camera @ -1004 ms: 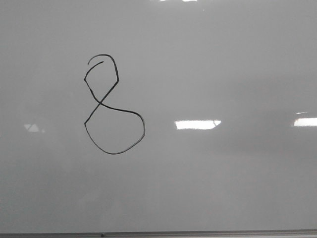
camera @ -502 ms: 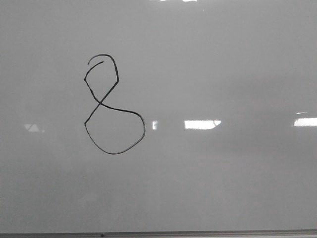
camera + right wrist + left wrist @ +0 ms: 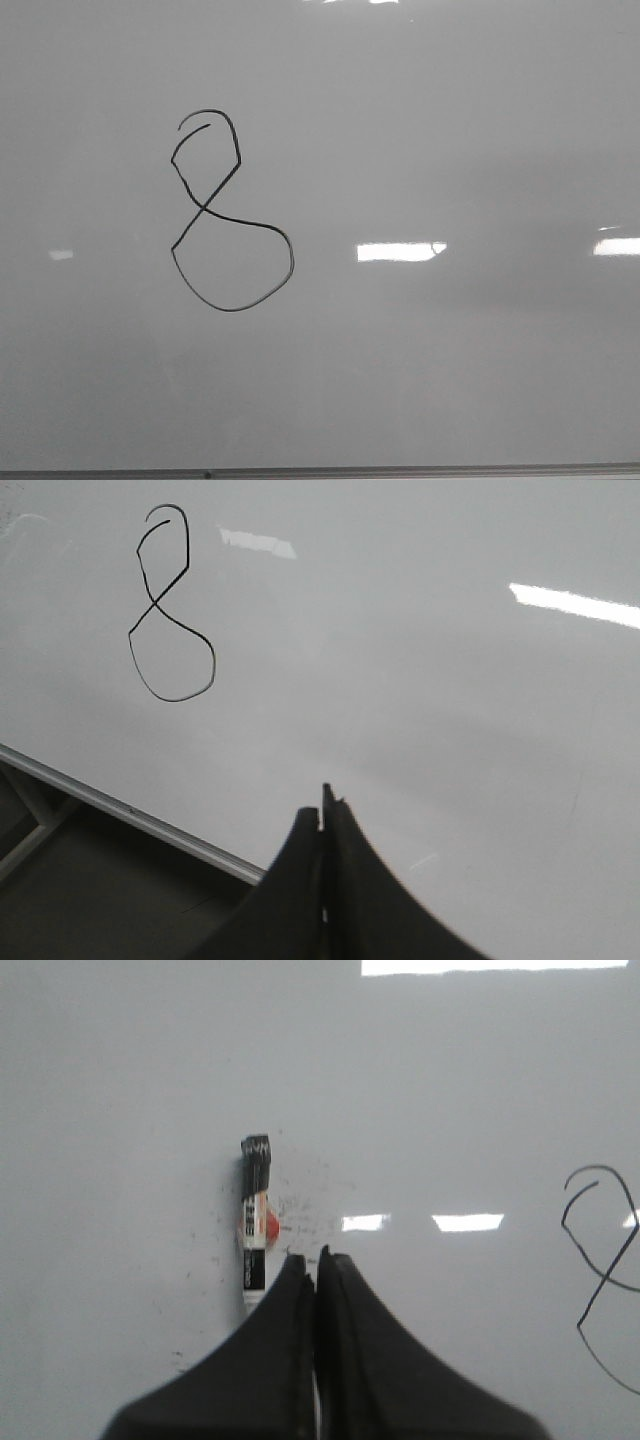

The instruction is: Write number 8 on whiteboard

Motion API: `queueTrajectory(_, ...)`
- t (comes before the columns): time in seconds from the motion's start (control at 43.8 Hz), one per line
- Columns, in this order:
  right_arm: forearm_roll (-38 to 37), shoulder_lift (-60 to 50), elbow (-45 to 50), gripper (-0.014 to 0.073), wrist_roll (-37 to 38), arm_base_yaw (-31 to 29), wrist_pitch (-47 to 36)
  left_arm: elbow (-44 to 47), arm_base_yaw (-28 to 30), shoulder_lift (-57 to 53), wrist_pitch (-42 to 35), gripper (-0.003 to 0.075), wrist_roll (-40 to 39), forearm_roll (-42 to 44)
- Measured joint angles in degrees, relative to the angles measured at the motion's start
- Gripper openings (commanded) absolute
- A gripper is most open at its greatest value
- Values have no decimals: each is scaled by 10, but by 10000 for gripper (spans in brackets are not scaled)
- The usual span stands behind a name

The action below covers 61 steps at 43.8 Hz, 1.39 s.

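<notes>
The number 8 (image 3: 203,208) is drawn in thin black line on the left half of the whiteboard (image 3: 450,130). It also shows in the right wrist view (image 3: 155,605), and partly at the edge of the left wrist view (image 3: 600,1272). A marker (image 3: 255,1230) with a black cap and white label lies flat on the board, just beside my left gripper (image 3: 316,1257), outside its jaws. The left gripper is shut and empty. My right gripper (image 3: 323,810) is shut and empty, over the board near its bottom edge. Neither gripper shows in the front view.
The board's thin metal bottom edge (image 3: 400,470) runs along the bottom of the front view and shows in the right wrist view (image 3: 130,815), with a dark surface (image 3: 80,900) below it. Small ink specks (image 3: 300,1200) dot the board around the marker.
The figure 8 is the same. Only the bright reflections on the board have shifted and changed shape.
</notes>
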Motion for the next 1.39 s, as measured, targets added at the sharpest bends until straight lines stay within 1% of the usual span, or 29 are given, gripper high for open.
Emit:
queueTrajectory(0.251, 0, 0, 0, -70, 0, 0, 0, 72, 0, -1, -49, -21, 0, 0)
queueTrajectory(0.342, 0, 0, 0, -70, 0, 0, 0, 72, 0, -1, -63, -21, 0, 0)
queueTrajectory(1.324, 1, 0, 0, -70, -1, 0, 0, 72, 0, -1, -65, -21, 0, 0)
queueTrajectory(1.392, 1, 0, 3, -70, -3, 0, -18, 72, 0, -1, -65, -21, 0, 0)
